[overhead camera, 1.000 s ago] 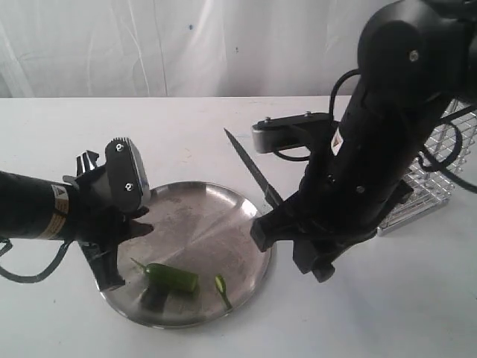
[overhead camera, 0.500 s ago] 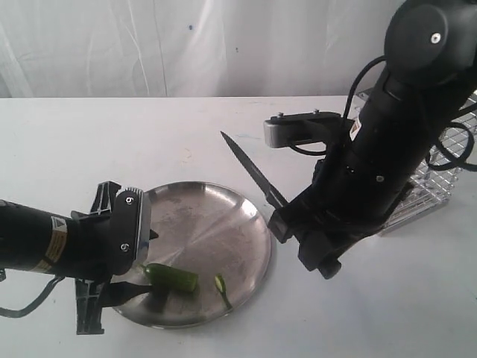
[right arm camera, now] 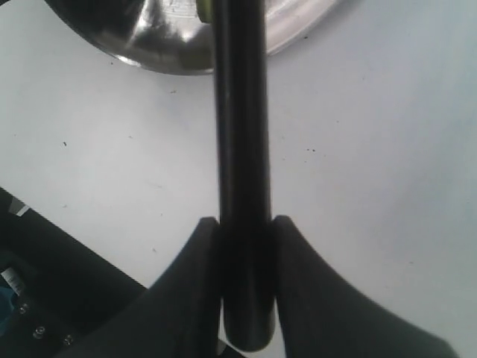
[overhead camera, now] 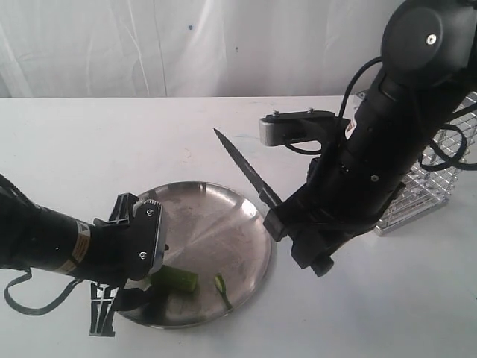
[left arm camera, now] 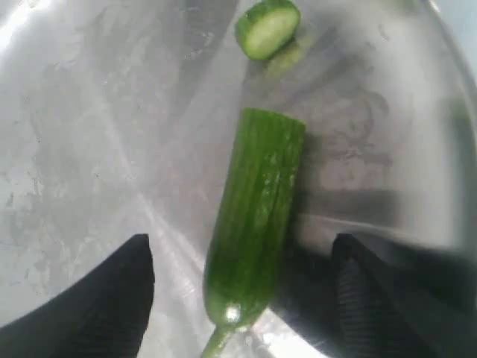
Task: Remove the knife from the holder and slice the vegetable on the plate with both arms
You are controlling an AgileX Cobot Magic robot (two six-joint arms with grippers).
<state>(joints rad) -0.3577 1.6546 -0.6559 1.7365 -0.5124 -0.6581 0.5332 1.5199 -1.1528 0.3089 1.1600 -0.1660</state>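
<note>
Vegetable (left arm camera: 257, 216) lies near the edge of the plate (overhead camera: 209, 224), on the side close to the left arm. It is a small, shiny green chili with a thin stem at one end and a flat cut face at the other. A little round slice (left arm camera: 267, 27) lies apart from it, just past the cut end.

It looks light, smooth and round, so I think it could roll or slide on the slick steel when the blade pushes down. It is firm outside and solid inside, but a hard squeeze could crush it. The best place to hold it looks like the stem end, well away from where the next cut goes.

The left gripper (left arm camera: 242, 250) is spread wide, one finger on each side of the stem end, low over the plate. Neither finger seems to touch the chili yet.

The right gripper (right arm camera: 244, 224) is pinching the knife (overhead camera: 242, 165) by its black handle. The knife is up in the air above the far rim of the plate, tip pointing up and away. The handle is smooth and round, so it may twist in a loose grip.

The holder (overhead camera: 432, 186) stands on the worktop (overhead camera: 112, 149) behind the right arm.
</note>
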